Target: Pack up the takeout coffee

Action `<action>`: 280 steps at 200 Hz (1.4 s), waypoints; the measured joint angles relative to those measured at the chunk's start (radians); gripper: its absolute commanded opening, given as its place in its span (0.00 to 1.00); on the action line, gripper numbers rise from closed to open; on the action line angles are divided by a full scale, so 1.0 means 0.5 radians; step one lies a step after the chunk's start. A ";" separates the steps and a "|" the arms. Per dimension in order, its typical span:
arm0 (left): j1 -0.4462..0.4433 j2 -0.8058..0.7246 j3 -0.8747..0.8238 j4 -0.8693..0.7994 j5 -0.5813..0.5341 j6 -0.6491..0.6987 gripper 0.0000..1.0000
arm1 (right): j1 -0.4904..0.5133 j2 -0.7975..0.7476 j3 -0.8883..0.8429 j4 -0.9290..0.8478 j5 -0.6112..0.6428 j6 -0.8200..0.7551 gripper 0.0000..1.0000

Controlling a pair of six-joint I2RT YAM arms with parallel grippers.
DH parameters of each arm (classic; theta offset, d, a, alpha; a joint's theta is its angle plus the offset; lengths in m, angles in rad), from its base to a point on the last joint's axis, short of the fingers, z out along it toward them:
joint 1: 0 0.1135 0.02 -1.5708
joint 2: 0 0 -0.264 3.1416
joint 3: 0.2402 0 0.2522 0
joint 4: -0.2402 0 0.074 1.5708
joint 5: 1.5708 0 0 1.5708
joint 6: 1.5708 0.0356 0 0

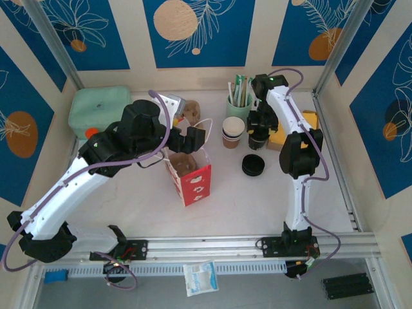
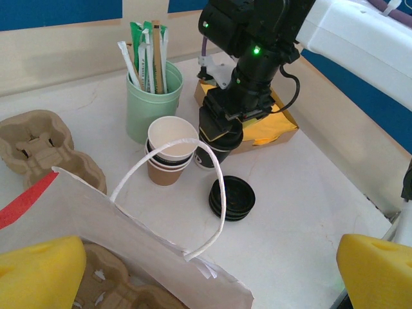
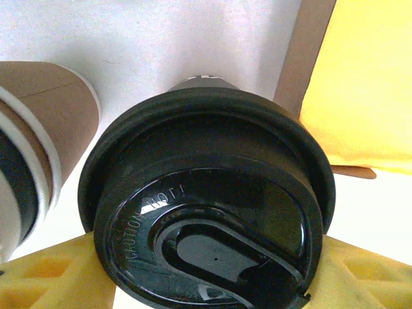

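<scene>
Packing is not yet done: the coffee (image 3: 206, 212) stands upright on the table (image 2: 302, 187), just beside the stack of lidless cups (image 2: 170, 154) and outside the paper bag (image 1: 190, 170). Your right gripper (image 2: 222, 132) straddles it, its yellow pads (image 3: 45, 283) flanking the lid; you cannot tell whether they press on it. Your left gripper (image 2: 206, 270) is spread wide over the bag's mouth, pinching nothing. Left to do, as I judge it: grip, lift, lower into the bag.
</scene>
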 measured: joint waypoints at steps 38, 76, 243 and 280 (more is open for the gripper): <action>0.000 0.000 0.000 0.000 0.001 0.000 0.99 | 0.002 -0.080 0.002 -0.001 0.001 0.006 0.66; 0.000 0.000 0.000 0.000 0.001 0.000 0.99 | 0.024 -0.169 -0.021 0.004 0.004 0.015 0.65; 0.000 -0.123 -0.039 -0.039 -0.057 -0.008 1.00 | 0.243 -0.765 -0.437 0.059 0.031 0.084 0.65; 0.000 -0.211 -0.120 -0.086 -0.115 -0.023 0.99 | 0.383 -0.916 -0.526 0.057 0.031 0.122 0.65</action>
